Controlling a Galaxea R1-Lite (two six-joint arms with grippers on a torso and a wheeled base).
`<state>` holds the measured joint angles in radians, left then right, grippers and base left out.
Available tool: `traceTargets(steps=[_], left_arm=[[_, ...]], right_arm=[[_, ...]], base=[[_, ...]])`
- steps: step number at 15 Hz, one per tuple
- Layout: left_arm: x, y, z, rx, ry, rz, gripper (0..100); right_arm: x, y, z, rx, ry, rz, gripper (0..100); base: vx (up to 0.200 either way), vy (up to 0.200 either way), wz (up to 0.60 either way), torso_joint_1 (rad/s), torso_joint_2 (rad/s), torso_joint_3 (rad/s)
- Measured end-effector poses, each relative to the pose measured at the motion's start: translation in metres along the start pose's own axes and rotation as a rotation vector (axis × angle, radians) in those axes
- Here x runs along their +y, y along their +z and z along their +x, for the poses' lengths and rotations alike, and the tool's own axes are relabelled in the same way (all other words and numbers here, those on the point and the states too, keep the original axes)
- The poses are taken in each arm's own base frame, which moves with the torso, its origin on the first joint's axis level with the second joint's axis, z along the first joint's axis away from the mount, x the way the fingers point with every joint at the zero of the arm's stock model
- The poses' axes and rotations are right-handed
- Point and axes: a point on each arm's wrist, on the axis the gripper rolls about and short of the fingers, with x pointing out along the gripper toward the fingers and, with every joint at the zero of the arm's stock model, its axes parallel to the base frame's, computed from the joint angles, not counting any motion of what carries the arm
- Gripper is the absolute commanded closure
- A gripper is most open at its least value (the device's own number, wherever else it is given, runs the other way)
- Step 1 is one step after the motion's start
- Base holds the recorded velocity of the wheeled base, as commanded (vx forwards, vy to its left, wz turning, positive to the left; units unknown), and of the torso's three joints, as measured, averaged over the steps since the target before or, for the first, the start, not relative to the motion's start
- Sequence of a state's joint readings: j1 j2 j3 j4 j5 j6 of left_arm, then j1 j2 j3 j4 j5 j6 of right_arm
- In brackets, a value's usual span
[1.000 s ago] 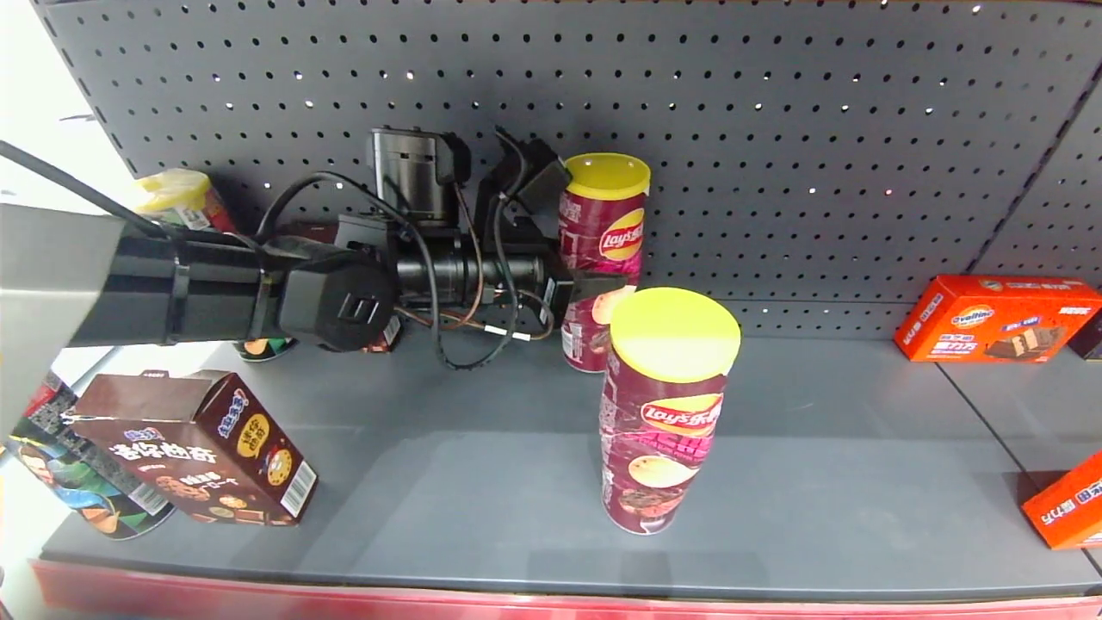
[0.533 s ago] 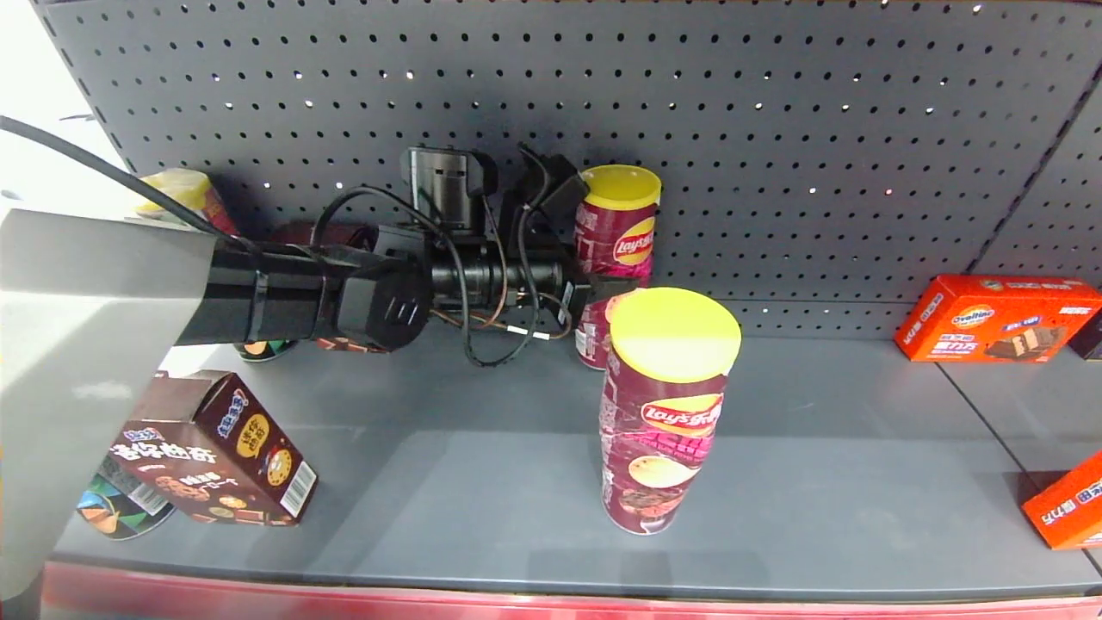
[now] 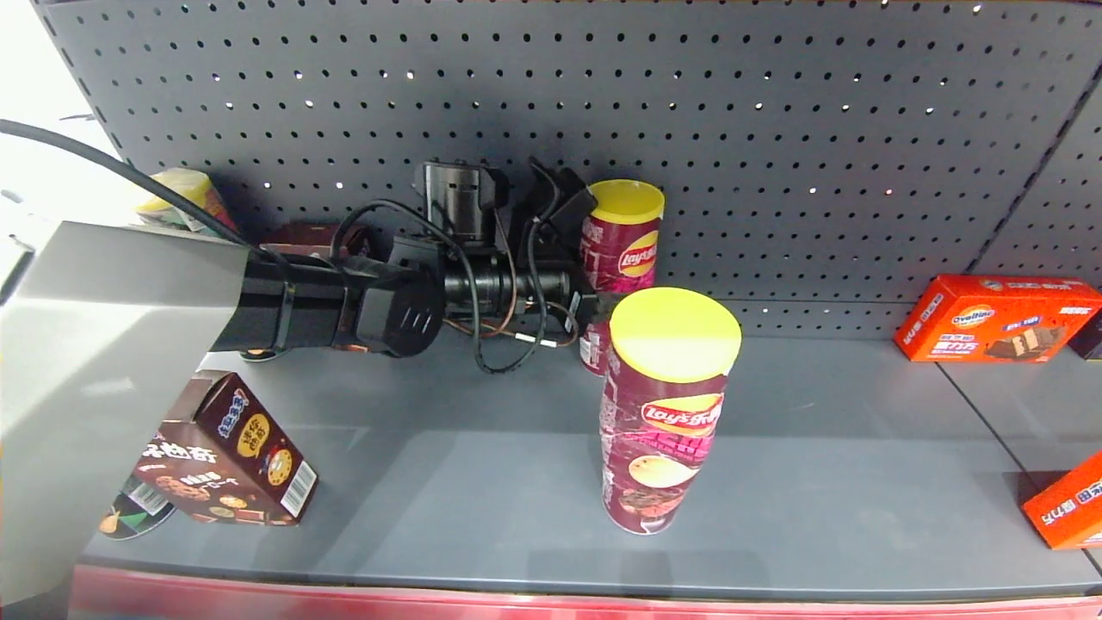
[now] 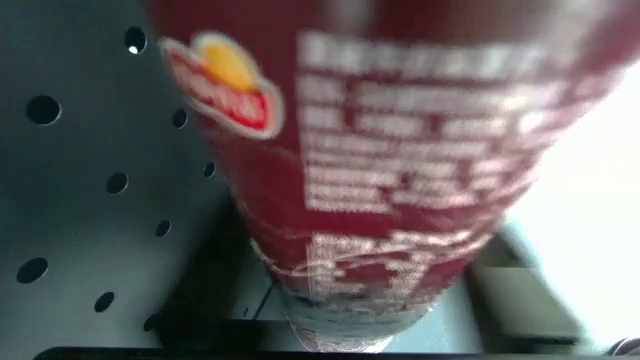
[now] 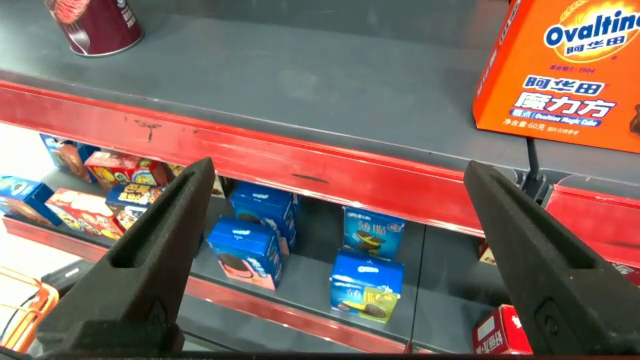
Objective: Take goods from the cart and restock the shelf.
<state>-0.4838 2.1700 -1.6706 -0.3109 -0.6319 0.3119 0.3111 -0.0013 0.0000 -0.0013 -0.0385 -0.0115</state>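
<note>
Left tool [image 3: 600, 303] was letting go of the rear chip can [image 3: 624, 245], which stood upright at the back of the shelf [image 3: 482, 482] against the pegboard [image 3: 775, 129], directly behind the front can [image 3: 663, 413]. Right tool [image 5: 340, 240] was spread, well away.

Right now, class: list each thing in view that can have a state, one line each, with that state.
Rear maroon crisp can with yellow lid: upright, lidded, being let go.
Front maroon crisp can with yellow lid: upright, lidded, standing free.
Brown cardboard biscuit box: closed, tilted.
Left gripper: opening around the rear can.
Right gripper: open, empty.
</note>
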Motion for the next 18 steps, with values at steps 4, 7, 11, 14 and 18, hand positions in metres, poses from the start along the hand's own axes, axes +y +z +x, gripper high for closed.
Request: traceTargets(steps=[4, 7, 11, 14, 18], left_arm=[[-0.002, 0.002, -0.006, 0.006, 0.003, 0.0, 0], [-0.004, 0.014, -0.026, 0.0, 0.027, 0.005, 0], [-0.012, 0.02, -0.054, 0.013, 0.053, 0.026, 0], [-0.017, 0.019, -0.064, 0.047, 0.112, 0.033, 0], [-0.025, 0.01, -0.067, 0.112, 0.184, 0.02, 0]], right_arm=[[0.0, 0.0, 0.0, 0.0, 0.0, 0.0, 0], [0.0, 0.0, 0.0, 0.0, 0.0, 0.0, 0], [0.0, 0.0, 0.0, 0.0, 0.0, 0.0, 0], [0.0, 0.0, 0.0, 0.0, 0.0, 0.0, 0], [0.0, 0.0, 0.0, 0.0, 0.0, 0.0, 0]], base=[[0.0, 0.0, 0.0, 0.0, 0.0, 0.0], [0.0, 0.0, 0.0, 0.0, 0.0, 0.0], [0.0, 0.0, 0.0, 0.0, 0.0, 0.0], [0.0, 0.0, 0.0, 0.0, 0.0, 0.0], [0.0, 0.0, 0.0, 0.0, 0.0, 0.0]])
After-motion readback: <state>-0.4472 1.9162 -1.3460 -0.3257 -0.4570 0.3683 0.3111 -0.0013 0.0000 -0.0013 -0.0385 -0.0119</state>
